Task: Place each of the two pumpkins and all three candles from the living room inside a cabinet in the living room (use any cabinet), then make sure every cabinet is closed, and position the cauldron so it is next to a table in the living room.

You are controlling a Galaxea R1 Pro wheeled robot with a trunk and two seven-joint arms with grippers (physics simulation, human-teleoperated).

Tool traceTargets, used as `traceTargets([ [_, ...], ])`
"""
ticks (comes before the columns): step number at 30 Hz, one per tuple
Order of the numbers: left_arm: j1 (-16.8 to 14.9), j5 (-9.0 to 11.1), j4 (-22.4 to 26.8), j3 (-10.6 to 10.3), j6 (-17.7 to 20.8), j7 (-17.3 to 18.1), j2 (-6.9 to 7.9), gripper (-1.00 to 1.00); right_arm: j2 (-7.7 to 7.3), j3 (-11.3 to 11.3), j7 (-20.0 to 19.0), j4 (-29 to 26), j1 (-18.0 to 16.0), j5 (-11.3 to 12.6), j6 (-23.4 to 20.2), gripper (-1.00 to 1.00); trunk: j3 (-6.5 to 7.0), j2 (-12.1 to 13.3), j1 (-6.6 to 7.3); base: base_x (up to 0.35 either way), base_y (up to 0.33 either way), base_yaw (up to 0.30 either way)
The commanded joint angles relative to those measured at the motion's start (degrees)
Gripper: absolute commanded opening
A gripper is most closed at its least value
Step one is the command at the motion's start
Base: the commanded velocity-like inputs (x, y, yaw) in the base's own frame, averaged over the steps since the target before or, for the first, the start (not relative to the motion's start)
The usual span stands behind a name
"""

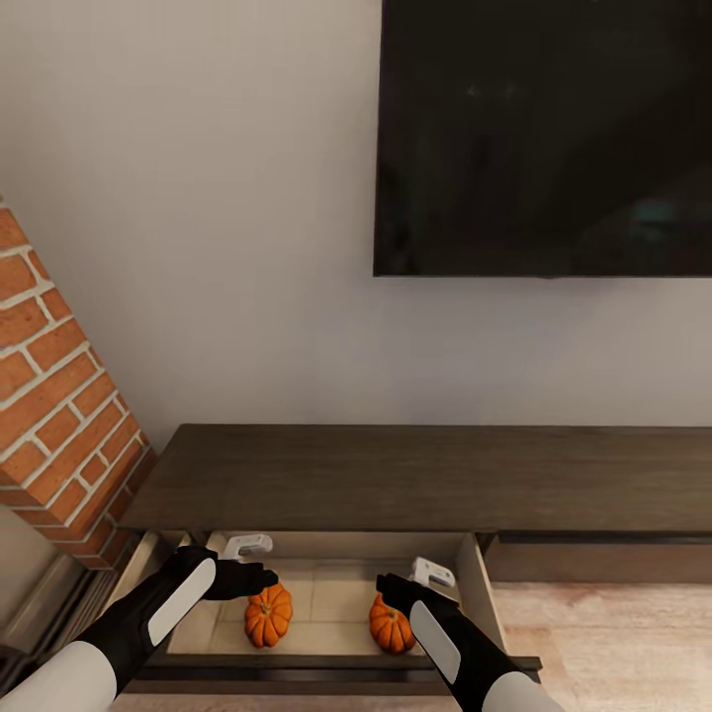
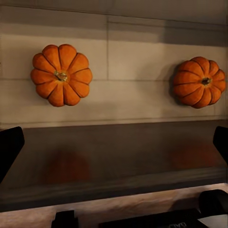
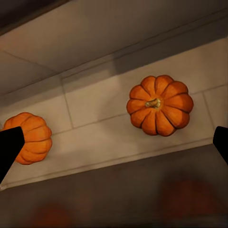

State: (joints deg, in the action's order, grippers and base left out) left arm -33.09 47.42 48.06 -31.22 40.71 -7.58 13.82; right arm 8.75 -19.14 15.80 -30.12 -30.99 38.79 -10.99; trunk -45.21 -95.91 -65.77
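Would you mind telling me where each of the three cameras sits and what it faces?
Head view: on the robot's head, looking forward and down at the wall, a dark screen and the open drawer; both arms show, left tool and right tool open above it.
Left wrist view: near the left tool, facing into the drawer; dark fingertips at the edges.
Right wrist view: likewise, by the right tool; fingertips show.
All three share the two pumpkins: left pumpkin, right pumpkin.

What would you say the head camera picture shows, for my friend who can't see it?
Two orange pumpkins sit apart inside the cabinet's open drawer. The robot's left gripper and right gripper hover open just above them. Behind the cabinet are a white wall, a big dark TV, and brick at the left.
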Motion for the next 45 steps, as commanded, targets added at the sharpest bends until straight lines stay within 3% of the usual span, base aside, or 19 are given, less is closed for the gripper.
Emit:
traceTargets([
  [1,0.0,0.6,0.1,-0.2,0.1,-0.5,0.07,1.0,-0.05,-0.4,0.5,-0.1,0.0,0.4,-0.2,1.0,0.13,0.4,0.23,0.0,0.0,0.0],
  [45,0.0,0.7,-0.1,-0.2,0.1,-0.6,-0.11,1.0,0.0,-0.4,0.5,-0.1,0.0,0.4,-1.6,1.0,8.03,18.0,9.89,-0.029,0.0,0.0],
])
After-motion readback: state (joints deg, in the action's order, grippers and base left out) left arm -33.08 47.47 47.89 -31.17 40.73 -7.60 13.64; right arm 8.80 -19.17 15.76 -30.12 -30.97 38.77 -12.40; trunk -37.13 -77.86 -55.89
